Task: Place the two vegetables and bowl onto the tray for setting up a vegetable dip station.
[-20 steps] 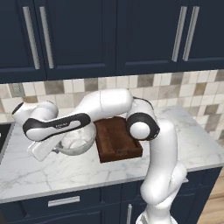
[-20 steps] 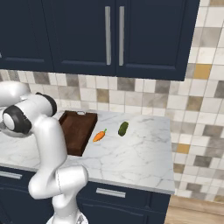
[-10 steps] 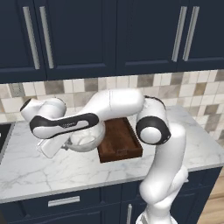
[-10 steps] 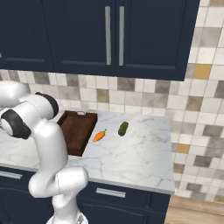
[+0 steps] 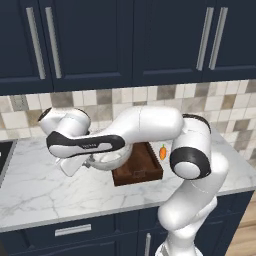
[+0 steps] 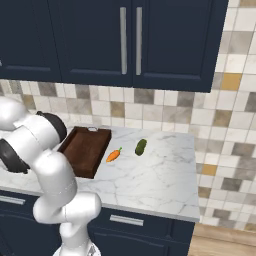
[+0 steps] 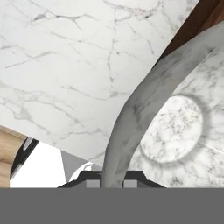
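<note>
Hand view: bowl [image 7: 175, 127] across the right half of the frame, thick rim sweeping from upper right down to bottom centre, straight into the gripper [image 7: 113, 177], jaws clamped on that rim, one finger on each side of the wall. Round pale floor of the bowl right of centre; a dark wedge of tray [image 7: 199, 19] in the upper right corner, beyond the rim; marble counter [image 7: 65, 65] over the left half. Seemingly lifted, judging by the counter edge and floor visible beneath at lower left, though contact with the counter not possible to rule out. Left base view: bowl [image 5: 107, 159] at centre left, tucked under the arm, overlapping the left edge of the tray [image 5: 142, 167] at frame centre; carrot [image 5: 162, 151] just right of the tray's far end. Right base view: tray [image 6: 85, 150] left of centre, long axis running from the near edge of the counter [image 6: 150, 175] toward the backsplash, bare inside; carrot [image 6: 114, 155] just beside its right edge, cucumber [image 6: 141, 146] a little further right, apart from both. Key relation: tray on the far side of the held rim, so probably a short carry across and then down, with the wide bowl centred between the tray's raised edges. Likely stage: bowl first, both vegetables not yet placed.
</note>
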